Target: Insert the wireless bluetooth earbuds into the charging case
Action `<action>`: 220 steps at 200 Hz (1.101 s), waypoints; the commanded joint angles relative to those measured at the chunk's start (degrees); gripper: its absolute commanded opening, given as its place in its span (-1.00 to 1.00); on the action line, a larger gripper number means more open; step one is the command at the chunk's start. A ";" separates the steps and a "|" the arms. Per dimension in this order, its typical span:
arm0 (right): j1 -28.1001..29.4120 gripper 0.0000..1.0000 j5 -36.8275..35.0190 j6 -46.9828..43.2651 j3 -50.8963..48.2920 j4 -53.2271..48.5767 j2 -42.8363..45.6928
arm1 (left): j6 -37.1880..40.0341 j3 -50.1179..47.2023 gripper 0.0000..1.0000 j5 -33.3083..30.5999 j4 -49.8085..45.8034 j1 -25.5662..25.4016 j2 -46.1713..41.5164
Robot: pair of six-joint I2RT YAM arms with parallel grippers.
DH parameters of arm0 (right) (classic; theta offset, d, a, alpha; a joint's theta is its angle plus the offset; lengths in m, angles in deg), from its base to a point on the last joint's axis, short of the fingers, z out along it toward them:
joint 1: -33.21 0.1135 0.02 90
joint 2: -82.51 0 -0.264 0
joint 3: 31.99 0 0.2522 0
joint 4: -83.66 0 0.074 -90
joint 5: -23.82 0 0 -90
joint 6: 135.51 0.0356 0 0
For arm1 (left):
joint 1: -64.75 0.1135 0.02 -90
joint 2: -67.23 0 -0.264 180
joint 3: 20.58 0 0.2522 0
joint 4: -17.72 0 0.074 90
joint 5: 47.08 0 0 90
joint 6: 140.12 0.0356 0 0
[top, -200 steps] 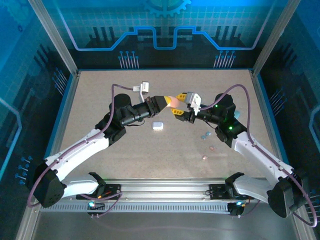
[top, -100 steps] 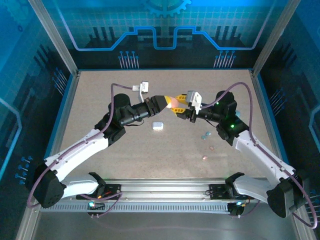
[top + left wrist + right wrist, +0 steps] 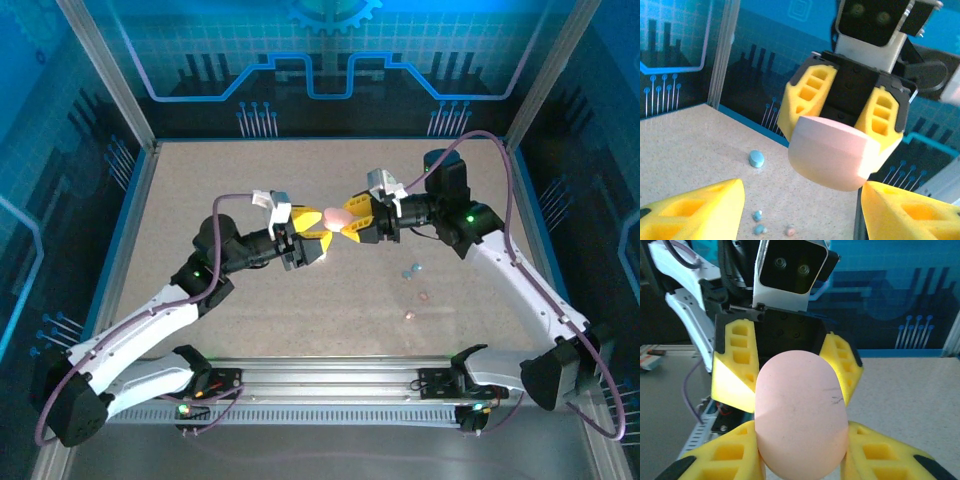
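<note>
A rounded pink charging case (image 3: 336, 216) hangs above the table's middle. My right gripper (image 3: 350, 220) is shut on it. In the right wrist view the charging case (image 3: 800, 415) sits clamped between my right gripper's (image 3: 800, 442) yellow fingers. My left gripper (image 3: 316, 242) stands just left of it, open and apart from it. In the left wrist view the charging case (image 3: 832, 157) floats beyond my left gripper (image 3: 801, 196), whose fingers are spread wide. Tiny blue earbuds (image 3: 411, 269) and pink earbuds (image 3: 424, 296) lie on the table to the right; they are also the earbuds (image 3: 759, 222) on the table below the case.
A small teal oval piece (image 3: 756, 159) lies on the table beyond the earbuds. Another pink earbud (image 3: 408, 316) lies nearer the front. Blue walls (image 3: 330, 80) and metal posts fence the table, and a rail (image 3: 330, 385) runs along its near edge.
My left gripper has opened, let go of the pink case and drawn back to the left. My right gripper has closed on the case and holds it alone.
</note>
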 commanded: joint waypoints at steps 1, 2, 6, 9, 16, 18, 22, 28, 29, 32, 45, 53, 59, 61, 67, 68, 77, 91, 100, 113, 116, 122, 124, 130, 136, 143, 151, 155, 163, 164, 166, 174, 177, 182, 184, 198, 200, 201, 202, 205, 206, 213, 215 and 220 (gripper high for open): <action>-0.42 -0.35 4.74 -1.51 2.88 -5.35 -0.84 | 9.10 2.11 0.27 3.31 -0.76 -1.08 -0.17; -0.42 -0.35 4.68 -1.49 2.89 -5.41 -0.85 | 9.16 2.15 0.27 3.29 -0.70 -1.11 -0.14; -0.33 -0.35 4.58 -1.53 3.06 -5.54 -1.02 | 9.35 2.24 0.27 3.53 -0.30 -1.30 0.02; -0.25 -0.35 4.50 -1.53 3.16 -5.62 -1.10 | 9.35 2.28 0.27 3.78 0.07 -1.42 0.21; -0.18 -0.35 4.39 -1.32 3.34 -5.66 -1.34 | 9.34 2.36 0.27 4.30 0.83 -1.72 0.57; -0.16 -0.34 4.31 -1.34 3.41 -5.78 -1.41 | 9.33 2.43 0.27 4.42 0.99 -1.77 0.70; -0.07 -0.34 4.14 -1.34 3.52 -5.89 -1.52 | 9.32 2.47 0.27 4.49 1.30 -1.92 0.89; 0.05 -0.34 3.88 -1.43 3.68 -6.01 -1.61 | 9.21 2.70 0.26 4.46 1.50 -2.06 1.12; 0.08 -0.34 3.80 -1.45 3.69 -6.09 -1.63 | 9.21 2.71 0.26 4.48 1.49 -2.09 1.17; 0.13 -0.35 3.57 -1.55 3.73 -6.20 -1.68 | 9.21 2.80 0.26 4.32 1.64 -2.15 1.31; 0.46 -0.34 3.08 -2.20 3.82 -6.60 -1.72 | 8.82 2.86 0.25 4.01 2.27 -2.28 1.64; 0.43 -0.34 2.78 -2.34 3.87 -6.70 -1.74 | 8.21 2.81 0.23 3.96 3.06 -2.36 1.87; 0.55 -0.34 2.61 -2.47 3.83 -6.76 -1.82 | 7.95 2.75 0.21 3.99 3.52 -2.31 1.99; 0.55 -0.35 2.55 -2.55 3.80 -6.83 -1.80 | 7.91 2.73 0.20 4.04 3.64 -2.31 2.00; 0.55 -0.34 2.55 -2.84 3.74 -6.96 -1.80 | 7.77 2.73 0.19 3.98 3.92 -2.34 2.01; 0.60 -0.34 2.57 -2.90 3.77 -7.00 -1.81 | 7.74 2.77 0.18 3.97 3.98 -2.36 2.01; 0.53 -0.35 2.51 -3.05 3.79 -6.99 -1.82 | 7.63 2.73 0.15 3.88 4.02 -2.46 2.26; 0.62 -0.35 2.63 -3.21 3.71 -7.05 -1.85 | 7.47 2.82 0.11 3.78 3.94 -2.44 2.36; 0.72 -0.35 2.67 -3.63 3.63 -7.18 -1.86 | 7.37 2.87 0.09 3.78 3.93 -2.42 2.38; 0.81 -0.34 2.76 -4.10 3.52 -7.31 -1.81 | 7.04 2.88 0.06 3.67 4.11 -2.51 2.58; 0.75 -0.35 2.77 -4.18 3.46 -7.31 -1.79 | 7.02 2.93 0.04 3.74 4.05 -2.44 2.68; 0.89 -0.35 2.98 -4.32 3.45 -7.39 -1.70 | 7.00 2.95 0.03 3.93 4.09 -2.40 2.64; 0.90 -0.35 3.02 -4.40 3.44 -7.40 -1.72 | 6.83 2.93 0.03 3.89 4.18 -2.47 2.67; 0.97 -0.35 3.00 -4.47 3.44 -7.38 -1.57 | 6.58 2.81 0.02 4.00 4.48 -2.46 2.70; 0.99 -0.35 3.03 -4.46 3.43 -7.32 -1.53 | 6.33 2.75 0.01 3.97 4.79 -2.45 2.73; 0.99 -0.35 3.11 -4.44 3.44 -7.24 -1.35 | 6.39 2.72 0.01 4.05 4.69 -2.42 2.86; 1.18 -0.35 3.03 -4.66 3.44 -7.27 -1.26 | 6.55 2.85 0.01 3.90 4.33 -2.51 2.92; 1.29 -0.35 2.87 -4.90 3.51 -7.40 -1.25 | 6.51 2.93 0.00 3.81 4.20 -2.48 2.97; 1.43 -0.35 2.67 -5.24 3.61 -7.66 -1.09 | 6.53 2.90 -0.02 3.91 4.20 -2.47 3.03; 1.43 -0.35 2.67 -5.24 3.61 -7.66 -1.06 | 6.51 2.90 -0.02 3.98 4.20 -2.51 3.05; 1.43 -0.35 2.68 -5.31 3.55 -7.66 -1.06 | 6.47 2.90 -0.03 4.04 4.20 -2.47 3.06; 1.51 -0.35 2.70 -5.65 3.37 -7.66 -0.94 | 6.30 3.11 -0.03 3.98 4.08 -2.43 3.19; 1.52 -0.34 2.51 -5.75 3.31 -7.69 -0.98 | 6.23 3.11 -0.03 4.02 4.11 -2.46 3.23; 1.60 -0.34 2.13 -5.84 3.18 -7.73 -0.89 | 6.21 3.15 -0.03 3.97 4.20 -2.46 3.21; 1.61 -0.34 2.01 -5.85 3.17 -7.75 -0.88 | 6.11 3.20 -0.03 3.97 4.16 -2.51 3.30; 1.69 -0.34 1.51 -6.25 3.00 -7.92 -0.96 | 6.08 3.42 -0.04 4.06 3.82 -2.55 3.33; 1.69 -0.34 1.40 -6.24 3.00 -7.93 -0.97 | 6.10 3.47 -0.05 4.06 3.73 -2.53 3.44; 1.65 -0.34 1.38 -6.27 3.00 -7.93 -1.00 | 6.07 3.49 -0.05 4.06 3.70 -2.54 3.43; 1.72 -0.34 1.33 -6.29 3.00 -7.97 -0.97 | 6.10 3.50 -0.06 4.10 3.69 -2.54 3.46; 1.76 -0.34 1.28 -6.35 3.00 -8.01 -0.99 | 6.07 3.60 -0.08 4.18 3.53 -2.53 3.50; 1.77 -0.34 1.28 -6.33 3.00 -8.01 -0.92 | 6.06 3.64 -0.09 4.21 3.47 -2.54 3.50; 1.76 -0.34 1.46 -6.33 2.91 -8.02 -0.87 | 6.21 3.69 -0.11 4.31 3.12 -2.47 3.56; 1.78 -0.34 1.45 -6.37 2.84 -8.02 -0.88 | 6.28 3.78 -0.12 4.27 2.99 -2.47 3.58; 1.75 -0.34 1.32 -6.55 2.70 -7.95 -0.78 | 6.40 3.81 -0.13 4.08 2.76 -2.53 3.48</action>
